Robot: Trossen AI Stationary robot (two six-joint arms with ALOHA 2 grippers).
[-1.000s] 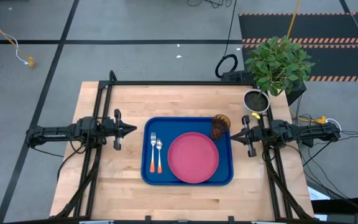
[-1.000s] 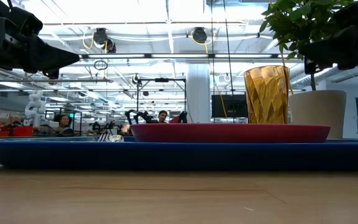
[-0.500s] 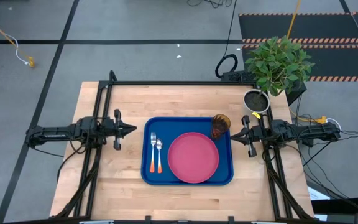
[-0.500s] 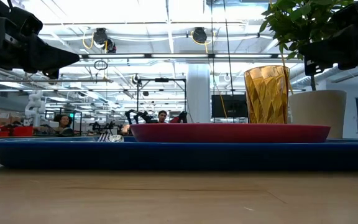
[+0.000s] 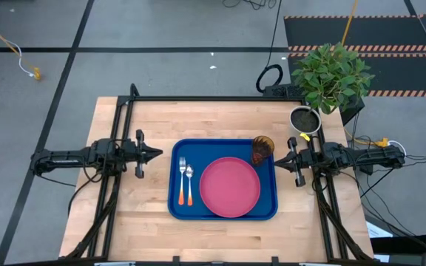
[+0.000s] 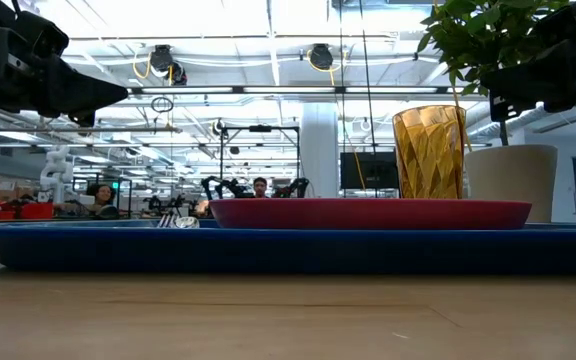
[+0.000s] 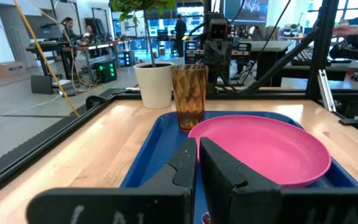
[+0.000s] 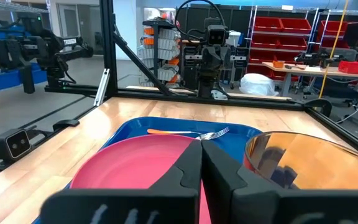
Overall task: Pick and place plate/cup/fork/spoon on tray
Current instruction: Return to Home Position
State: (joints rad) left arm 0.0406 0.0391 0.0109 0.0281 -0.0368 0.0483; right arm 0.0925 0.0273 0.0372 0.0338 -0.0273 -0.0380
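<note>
The blue tray (image 5: pixel 176 207) lies flat on the middle of the table. On it lies the pink-red plate (image 5: pixel 230 187), with the amber cup (image 5: pixel 262 150) upright at the tray's far right corner. The fork (image 5: pixel 181 182) and spoon (image 5: pixel 189 183) lie side by side at the tray's left end. My left gripper (image 5: pixel 158 154) is shut and empty, raised just left of the tray. My right gripper (image 5: pixel 280 158) is shut and empty, raised just right of the tray, beside the cup.
A white pot (image 5: pixel 305 120) and a green plant (image 5: pixel 333 74) stand at the table's far right corner. A black frame (image 5: pixel 198 98) runs along the table's far and side edges. Bare wood shows near the front edge.
</note>
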